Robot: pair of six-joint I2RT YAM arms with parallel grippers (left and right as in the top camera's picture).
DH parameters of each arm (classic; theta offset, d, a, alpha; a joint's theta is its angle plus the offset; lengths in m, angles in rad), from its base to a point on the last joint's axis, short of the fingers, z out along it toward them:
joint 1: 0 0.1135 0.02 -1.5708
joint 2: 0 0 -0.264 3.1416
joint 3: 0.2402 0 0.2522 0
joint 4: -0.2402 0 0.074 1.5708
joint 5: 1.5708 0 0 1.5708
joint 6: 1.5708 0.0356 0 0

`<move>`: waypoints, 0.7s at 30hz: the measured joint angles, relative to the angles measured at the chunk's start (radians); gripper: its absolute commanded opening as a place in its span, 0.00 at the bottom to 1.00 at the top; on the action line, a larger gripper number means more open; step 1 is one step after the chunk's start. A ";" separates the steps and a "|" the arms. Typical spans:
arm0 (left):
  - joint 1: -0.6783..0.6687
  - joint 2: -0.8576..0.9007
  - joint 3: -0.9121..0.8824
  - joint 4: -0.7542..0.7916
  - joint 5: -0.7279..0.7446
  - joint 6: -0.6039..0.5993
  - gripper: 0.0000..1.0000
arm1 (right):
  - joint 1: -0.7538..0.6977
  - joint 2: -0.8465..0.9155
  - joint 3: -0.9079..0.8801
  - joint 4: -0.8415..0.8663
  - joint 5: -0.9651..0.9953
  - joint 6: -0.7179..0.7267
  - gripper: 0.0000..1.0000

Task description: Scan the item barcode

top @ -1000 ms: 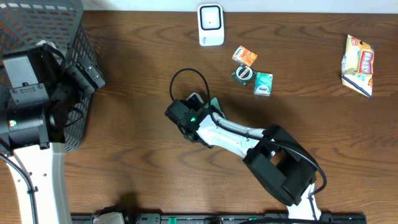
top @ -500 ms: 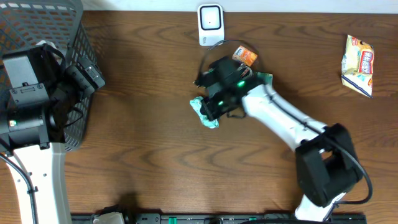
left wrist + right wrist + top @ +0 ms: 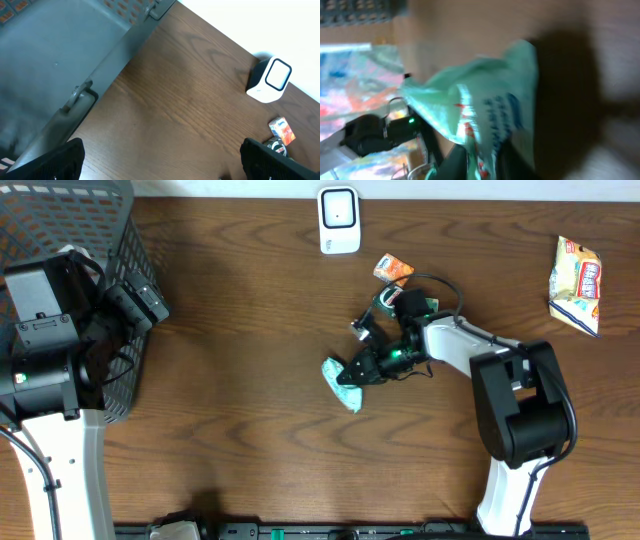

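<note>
Badly blurred, green pkt (image 3: 490, 115) in R tool (image 3: 359, 372), print unreadable

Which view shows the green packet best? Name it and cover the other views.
Overhead: most of the green packet is sharp, gripped at the right claw tip, well apart from the white scanner. The right wrist view shows it close up but blurred. The left wrist view does not show it.

1. A dark wooden surface (image 3: 230, 410) carries everything.
2. A grey mesh basket (image 3: 120, 240) stands at its far-left corner.
3. A small orange box (image 3: 393, 270) lies near the middle of the far side.
4. A round green-rimmed thing (image 3: 384, 300) lies just beside the box, partly hidden.
5. A yellow-and-white snack bag (image 3: 577, 283) lies flat at the far right, well apart from the others.
</note>
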 measured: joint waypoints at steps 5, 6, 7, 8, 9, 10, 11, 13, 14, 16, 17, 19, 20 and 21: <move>0.000 0.000 0.000 0.000 0.000 0.000 0.98 | -0.083 0.008 0.010 -0.013 0.086 0.066 0.42; 0.000 0.000 0.000 0.000 0.000 0.000 0.98 | -0.113 0.008 0.033 -0.051 0.105 0.083 0.43; 0.000 0.000 0.000 0.000 0.000 0.000 0.98 | -0.128 0.008 0.051 -0.069 0.110 0.090 0.44; 0.000 0.000 0.000 0.001 0.000 0.000 0.98 | -0.144 0.008 0.078 -0.109 0.117 0.093 0.45; 0.000 0.000 0.000 0.000 0.000 0.000 0.98 | -0.153 0.008 0.093 -0.127 0.119 0.097 0.44; 0.000 0.000 0.000 0.000 0.000 0.000 0.98 | -0.165 0.006 0.119 -0.159 0.125 0.097 0.45; 0.000 0.000 0.000 0.001 0.000 0.000 0.98 | -0.172 0.006 0.139 -0.182 0.127 0.096 0.47; 0.000 0.000 0.000 0.000 0.000 0.000 0.98 | -0.177 0.002 0.180 -0.235 0.134 0.080 0.53; 0.000 0.000 0.000 0.000 0.000 0.000 0.98 | -0.175 0.000 0.188 -0.244 0.134 0.074 0.56; 0.000 0.000 0.000 0.000 0.000 0.000 0.98 | -0.164 -0.006 0.202 -0.255 0.139 0.043 0.63; 0.000 0.000 0.000 0.000 0.000 0.000 0.98 | -0.154 -0.006 0.205 -0.256 0.141 0.026 0.63; 0.000 0.000 0.000 0.000 0.000 0.000 0.98 | -0.124 -0.006 0.205 -0.257 0.169 0.005 0.70; 0.000 0.000 0.000 0.000 0.000 0.000 0.98 | -0.110 -0.006 0.205 -0.256 0.188 -0.004 0.73; 0.000 0.000 0.000 0.000 0.000 0.000 0.98 | -0.101 -0.006 0.205 -0.256 0.201 -0.010 0.75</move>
